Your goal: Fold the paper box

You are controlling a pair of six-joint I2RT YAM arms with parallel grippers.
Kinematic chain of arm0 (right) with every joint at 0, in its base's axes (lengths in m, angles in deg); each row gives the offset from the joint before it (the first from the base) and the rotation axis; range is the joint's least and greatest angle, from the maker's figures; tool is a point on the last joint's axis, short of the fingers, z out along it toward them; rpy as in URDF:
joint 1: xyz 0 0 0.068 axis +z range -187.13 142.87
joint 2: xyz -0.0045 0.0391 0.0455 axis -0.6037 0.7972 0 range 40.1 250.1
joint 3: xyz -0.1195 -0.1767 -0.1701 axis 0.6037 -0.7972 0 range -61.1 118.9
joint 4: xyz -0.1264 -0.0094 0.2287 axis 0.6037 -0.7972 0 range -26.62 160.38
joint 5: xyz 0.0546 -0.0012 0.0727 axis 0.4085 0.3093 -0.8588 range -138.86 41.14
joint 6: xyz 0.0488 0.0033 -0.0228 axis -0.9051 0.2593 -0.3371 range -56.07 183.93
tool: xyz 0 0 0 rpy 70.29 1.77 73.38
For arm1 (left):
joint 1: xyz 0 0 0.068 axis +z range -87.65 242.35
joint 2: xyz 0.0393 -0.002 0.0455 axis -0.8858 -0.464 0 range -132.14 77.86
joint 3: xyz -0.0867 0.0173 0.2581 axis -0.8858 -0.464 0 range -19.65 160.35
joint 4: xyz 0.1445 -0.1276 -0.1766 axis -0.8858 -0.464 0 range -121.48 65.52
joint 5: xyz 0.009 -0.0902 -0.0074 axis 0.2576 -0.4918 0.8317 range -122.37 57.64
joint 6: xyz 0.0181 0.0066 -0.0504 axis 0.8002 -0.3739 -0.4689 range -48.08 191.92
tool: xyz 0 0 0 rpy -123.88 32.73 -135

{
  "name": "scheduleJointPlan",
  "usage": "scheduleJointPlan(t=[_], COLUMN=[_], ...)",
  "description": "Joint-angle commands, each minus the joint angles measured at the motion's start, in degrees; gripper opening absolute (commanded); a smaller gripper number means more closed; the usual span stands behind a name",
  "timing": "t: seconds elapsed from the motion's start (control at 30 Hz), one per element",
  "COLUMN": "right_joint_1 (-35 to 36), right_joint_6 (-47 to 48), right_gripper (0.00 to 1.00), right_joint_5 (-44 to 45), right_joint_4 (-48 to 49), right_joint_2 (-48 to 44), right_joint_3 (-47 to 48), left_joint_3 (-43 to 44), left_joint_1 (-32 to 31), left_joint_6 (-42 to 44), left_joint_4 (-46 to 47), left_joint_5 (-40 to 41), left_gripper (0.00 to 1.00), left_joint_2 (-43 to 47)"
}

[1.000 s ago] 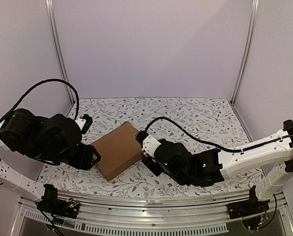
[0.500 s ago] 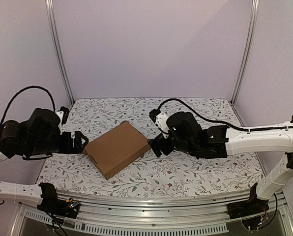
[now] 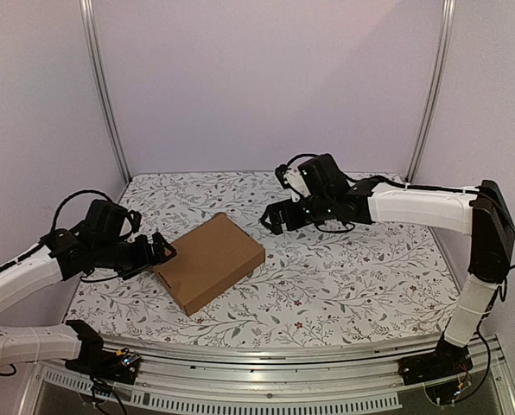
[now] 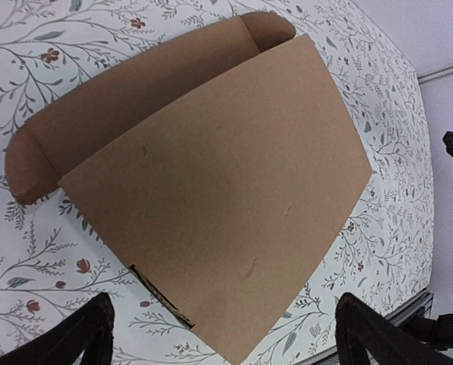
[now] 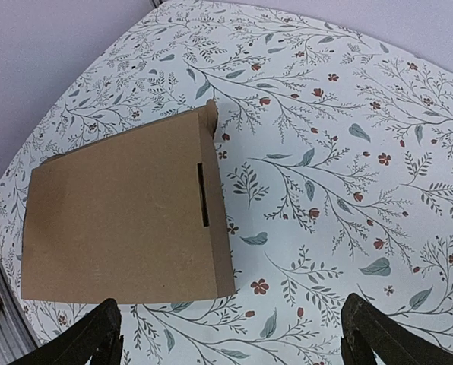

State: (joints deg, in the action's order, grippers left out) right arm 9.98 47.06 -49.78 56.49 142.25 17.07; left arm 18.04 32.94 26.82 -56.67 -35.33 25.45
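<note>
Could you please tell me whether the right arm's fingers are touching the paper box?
No, in the top view the right arm's fingers hover open above the floral tablecloth, with a clear gap to the paper box.

My paper box (image 3: pixel 210 270) is plain brown cardboard, shallow, lid down. It lies flat toward 9 o'clock of the table's (image 3: pixel 352 285) centre, turned diagonally with corners near 12 and 6 o'clock. I see 1 narrow slit in each of 2 opposite side walls and rounded flap ends at 2 corners.

Brown paper box (image 3: pixel 210 262); floral tablecloth (image 3: pixel 361 268)
</note>
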Motion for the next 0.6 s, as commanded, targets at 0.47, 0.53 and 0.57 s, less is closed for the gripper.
scheduleJointPlan(t=[0.47, 0.53, 0.57], right_joint_1=[-6.01, -6.15, -6.16], right_joint_6=[-10.84, -11.61, -11.94], right_gripper=[0.99, 0.99, 0.99], right_joint_5=[-25.27, -26.48, -27.35], right_joint_4=[-2.89, -3.02, -3.09], right_joint_2=[27.25, 29.86, 31.74], right_joint_3=[24.74, 27.79, 29.28], left_joint_3=[-13.82, -14.78, -14.99], left_joint_1=[12.34, 13.06, 13.28], left_joint_6=[-10.48, -10.91, -11.02], left_joint_4=[26.62, 28.64, 29.54], left_joint_5=[-13.64, -14.24, -14.60], left_gripper=[1.00, 0.99, 0.99], left_joint_2=[-11.37, -13.03, -14.04])
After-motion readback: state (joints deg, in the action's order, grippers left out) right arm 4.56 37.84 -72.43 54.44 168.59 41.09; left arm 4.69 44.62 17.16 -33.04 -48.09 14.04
